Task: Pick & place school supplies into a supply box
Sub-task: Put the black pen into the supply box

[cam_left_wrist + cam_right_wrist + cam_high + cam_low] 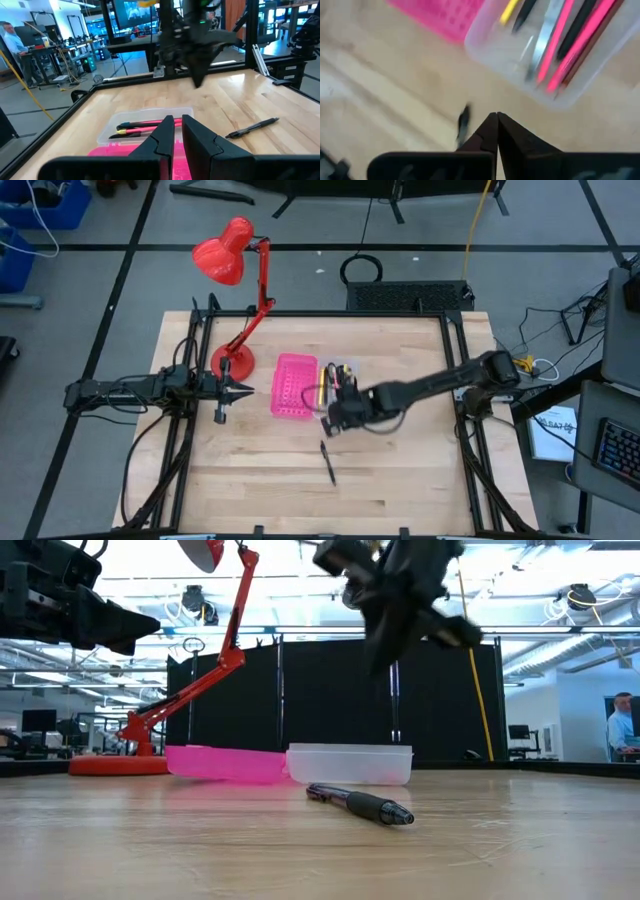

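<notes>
On the table [400, 470], a pink tray [294, 387] touches the clear supply box [520, 55], which holds pink, black and yellow pens and silver blades. One black pen [362, 805] lies outside it. The right gripper [497, 119], fingers together, hovers nearby; the left gripper [177, 127] waits, fingers nearly together.

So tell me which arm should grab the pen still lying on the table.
Right. The right gripper hangs between the clear box and the black pen; the left gripper waits beyond the pink tray.
</notes>
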Robot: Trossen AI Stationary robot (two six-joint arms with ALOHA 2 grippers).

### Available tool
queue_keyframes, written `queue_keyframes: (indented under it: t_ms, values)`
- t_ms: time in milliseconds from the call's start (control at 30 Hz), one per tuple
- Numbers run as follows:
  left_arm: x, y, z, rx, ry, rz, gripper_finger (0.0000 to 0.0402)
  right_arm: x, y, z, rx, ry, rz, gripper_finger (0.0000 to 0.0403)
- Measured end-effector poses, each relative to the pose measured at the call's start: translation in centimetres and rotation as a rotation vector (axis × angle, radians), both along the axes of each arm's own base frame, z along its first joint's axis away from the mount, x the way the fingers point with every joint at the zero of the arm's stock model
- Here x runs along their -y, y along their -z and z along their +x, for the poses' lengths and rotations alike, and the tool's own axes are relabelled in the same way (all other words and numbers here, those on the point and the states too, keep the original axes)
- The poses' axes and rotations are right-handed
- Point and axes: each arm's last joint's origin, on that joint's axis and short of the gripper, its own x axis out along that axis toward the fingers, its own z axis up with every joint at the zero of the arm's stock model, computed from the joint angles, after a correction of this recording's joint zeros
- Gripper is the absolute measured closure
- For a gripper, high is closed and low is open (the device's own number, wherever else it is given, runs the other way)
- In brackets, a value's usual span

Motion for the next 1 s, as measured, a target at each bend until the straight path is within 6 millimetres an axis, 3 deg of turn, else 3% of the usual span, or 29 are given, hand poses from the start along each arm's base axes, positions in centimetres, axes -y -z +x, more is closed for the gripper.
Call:
queue_keyframes:
  t_ms: [267,533,700,900,1000]
  values:
    - [0.0,0.0,0.0,0.002,0.0,0.0,0.0357,-6.1,-0.2,-1.0,0.054,-0.013,0.062,0.0403]
    - [0.0,-0.1,0.0,0.01,-0.001,0.001,0.0357,-10.3,-1.0,2.7,0.108,-0.091,0.053,0.0403]
    - [0.0,-0.1,0.0,0.006,-0.001,-0.002,0.0357,-11.6,0.4,5.4,-0.007,-0.096,0.03,0.0403]
    - [0.0,0.1,0.0,-0.01,-0.001,-0.005,0.0357,-11.5,2.4,5.5,-0.286,-0.107,0.001,0.0403]
    - [0.0,0.2,0.0,-0.016,-0.001,-0.005,0.0357,-11.2,2.8,5.8,-0.28,-0.118,-0.043,0.0395]
